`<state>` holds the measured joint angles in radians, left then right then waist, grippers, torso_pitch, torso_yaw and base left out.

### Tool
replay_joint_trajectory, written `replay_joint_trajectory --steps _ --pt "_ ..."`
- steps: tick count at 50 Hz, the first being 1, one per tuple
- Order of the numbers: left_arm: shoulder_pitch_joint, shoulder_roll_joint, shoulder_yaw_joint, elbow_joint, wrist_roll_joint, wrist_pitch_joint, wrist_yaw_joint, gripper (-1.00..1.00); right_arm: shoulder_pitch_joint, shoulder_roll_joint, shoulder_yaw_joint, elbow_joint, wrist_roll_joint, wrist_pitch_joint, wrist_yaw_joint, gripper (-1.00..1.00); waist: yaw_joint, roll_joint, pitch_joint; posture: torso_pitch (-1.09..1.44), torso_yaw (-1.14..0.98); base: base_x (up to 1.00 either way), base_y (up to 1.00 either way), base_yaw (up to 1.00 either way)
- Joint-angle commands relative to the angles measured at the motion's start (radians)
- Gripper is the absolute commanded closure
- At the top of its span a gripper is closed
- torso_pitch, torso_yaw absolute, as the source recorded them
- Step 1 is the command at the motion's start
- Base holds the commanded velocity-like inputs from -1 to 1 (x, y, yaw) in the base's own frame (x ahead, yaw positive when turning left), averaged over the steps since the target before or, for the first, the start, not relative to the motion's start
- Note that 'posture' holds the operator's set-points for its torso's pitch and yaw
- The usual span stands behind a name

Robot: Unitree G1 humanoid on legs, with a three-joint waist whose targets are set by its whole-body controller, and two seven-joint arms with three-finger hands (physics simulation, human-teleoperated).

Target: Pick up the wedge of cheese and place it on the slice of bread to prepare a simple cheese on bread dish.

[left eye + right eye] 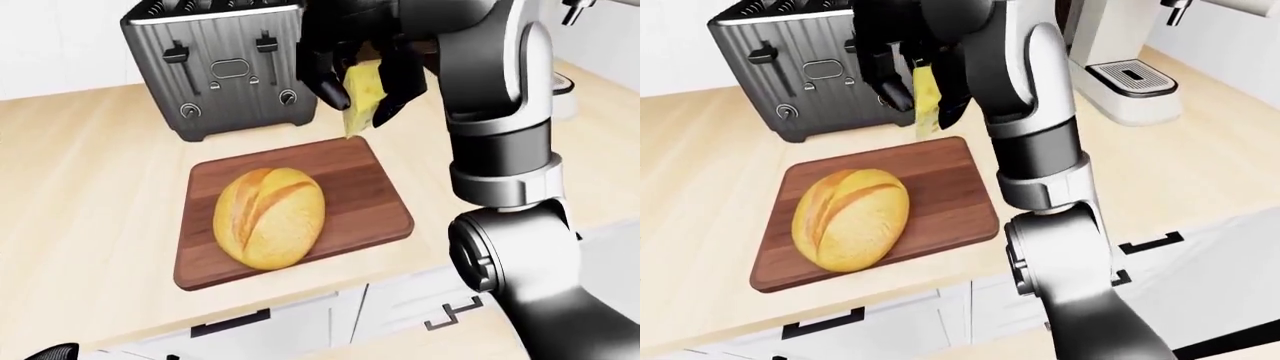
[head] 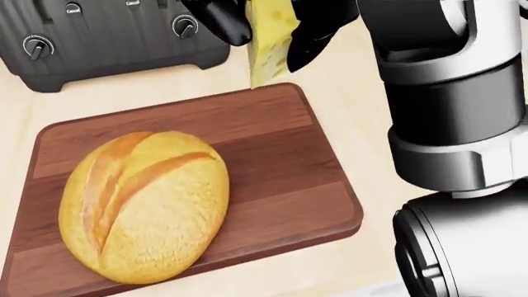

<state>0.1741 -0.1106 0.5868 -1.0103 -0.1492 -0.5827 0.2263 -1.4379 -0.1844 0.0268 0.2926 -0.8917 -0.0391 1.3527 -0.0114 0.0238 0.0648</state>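
Cheese wedge point(image 1: 364, 96): yellow, holed, held upright in the air in the left-eye view, its lower tip hanging over the upper right corner of the cutting board point(image 1: 375, 199). Right hand point(image 1: 362, 71): black, 3 fingers clenched round the wedge from both sides; arm grey and silver, rising along the right of the board. Bread point(image 1: 269, 217): a whole golden loaf with 2 scored ridges, lying on the left half of the board, apart from the wedge. Toaster point(image 1: 222, 67): dark ribbed metal, 2 levers and 2 knobs, standing just above the board on the light wooden counter point(image 1: 80, 187). White cabinet fronts with dark handles run below the board. Left hand: a dark tip at the bottom left corner, grip cannot be told.

Head view: wedge above the board's top edge, beside the toaster's right knob; loaf fills the board's left part.

Right-eye view: white coffee machine point(image 1: 1120, 64) on the counter, well to the right of the board.
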Motion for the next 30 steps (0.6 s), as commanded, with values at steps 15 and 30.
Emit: replay_joint_trajectory --steps 15,30 --pt "0.000 0.005 0.005 -0.024 -0.004 -0.007 -0.008 -1.00 -0.095 0.077 -0.009 -0.146 0.256 0.316 0.023 1.00 -0.005 0.012 -0.017 0.00 0.00 0.00 0.00 0.00" --pt "-0.007 0.010 0.003 -0.019 0.003 -0.004 -0.004 -1.00 -0.047 0.109 0.020 -0.063 0.344 0.303 -0.037 1.00 -0.008 0.018 -0.021 0.00 0.00 0.00 0.00 0.00"
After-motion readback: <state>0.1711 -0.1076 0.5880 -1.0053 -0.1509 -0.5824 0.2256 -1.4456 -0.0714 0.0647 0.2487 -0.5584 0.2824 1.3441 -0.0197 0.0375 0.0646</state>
